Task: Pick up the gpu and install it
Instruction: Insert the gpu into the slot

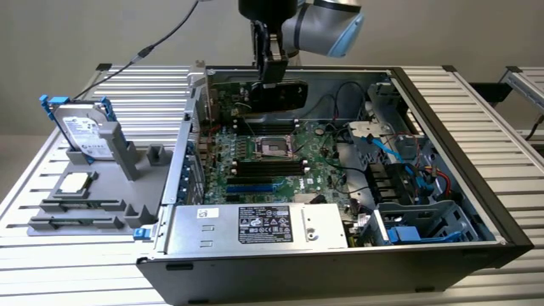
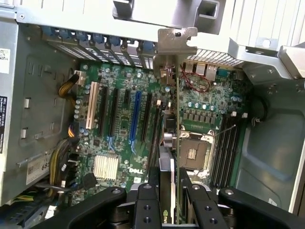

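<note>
Exterior view: the claw (image 1: pixel 273 71) grips the gpu (image 1: pixel 281 97), which stands upright over the motherboard (image 1: pixel 272 159) near the far edge of the computer case (image 1: pixel 476 191). A hard drive (image 1: pixel 81 127) and a chip (image 1: pixel 75 183) sit on a grey stand (image 1: pixel 102 210) outside the case.

Wrist view: the claw (image 2: pixel 170 183) is clamped on the gpu (image 2: pixel 169 138), seen edge-on above the black slots (image 2: pixel 155 129). These lie between a blue slot (image 2: pixel 137 117) and the processor socket (image 2: pixel 193 152), and red wires (image 2: pixel 195 78) lie beside the gpu's bracket.
</note>
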Available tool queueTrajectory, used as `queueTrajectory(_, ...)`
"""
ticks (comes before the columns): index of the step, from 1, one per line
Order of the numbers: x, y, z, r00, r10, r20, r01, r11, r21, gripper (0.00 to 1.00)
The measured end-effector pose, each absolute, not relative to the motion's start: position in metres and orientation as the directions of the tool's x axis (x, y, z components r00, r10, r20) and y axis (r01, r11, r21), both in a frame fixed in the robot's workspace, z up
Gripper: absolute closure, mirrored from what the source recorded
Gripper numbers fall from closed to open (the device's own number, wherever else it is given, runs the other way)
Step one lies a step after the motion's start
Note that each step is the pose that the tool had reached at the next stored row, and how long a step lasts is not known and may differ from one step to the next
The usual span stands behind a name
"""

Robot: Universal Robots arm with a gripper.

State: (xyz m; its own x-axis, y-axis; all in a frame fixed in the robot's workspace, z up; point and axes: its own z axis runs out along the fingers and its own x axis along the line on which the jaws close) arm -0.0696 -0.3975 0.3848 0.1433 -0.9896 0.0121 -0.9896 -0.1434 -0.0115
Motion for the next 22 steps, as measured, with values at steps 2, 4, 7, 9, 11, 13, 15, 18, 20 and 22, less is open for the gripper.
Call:
queueTrajectory(2, -0.07, -0.398, 0.383, 0.14, -0.99, 0.012, -0.99, -0.14, -0.012, 0.73)
queueTrajectory(4, -0.071, -0.4, 0.383, 0.137, -0.991, 0.012, -0.991, -0.137, -0.012, 0.73)
queueTrajectory(7, -0.071, -0.407, 0.383, 0.135, -0.991, 0.012, -0.991, -0.135, -0.013, 0.73)
queueTrajectory(9, -0.071, -0.411, 0.382, 0.133, -0.991, 0.012, -0.991, -0.133, -0.013, 0.73)
queueTrajectory(11, -0.071, -0.412, 0.381, 0.123, -0.992, 0.012, -0.992, -0.123, -0.013, 0.73)
queueTrajectory(13, -0.071, -0.412, 0.38, 0.108, -0.994, 0.012, -0.994, -0.108, -0.013, 0.73)
queueTrajectory(15, -0.071, -0.413, 0.379, 0.088, -0.996, 0.012, -0.996, -0.089, -0.013, 0.73)
queueTrajectory(18, -0.071, -0.413, 0.377, 0.067, -0.998, 0.012, -0.998, -0.067, -0.013, 0.73)
queueTrajectory(20, -0.071, -0.416, 0.376, 0.064, -0.998, 0.012, -0.998, -0.064, -0.013, 0.73)
queueTrajectory(22, -0.071, -0.419, 0.375, 0.063, -0.998, 0.008, -0.998, -0.063, -0.013, 0.73)
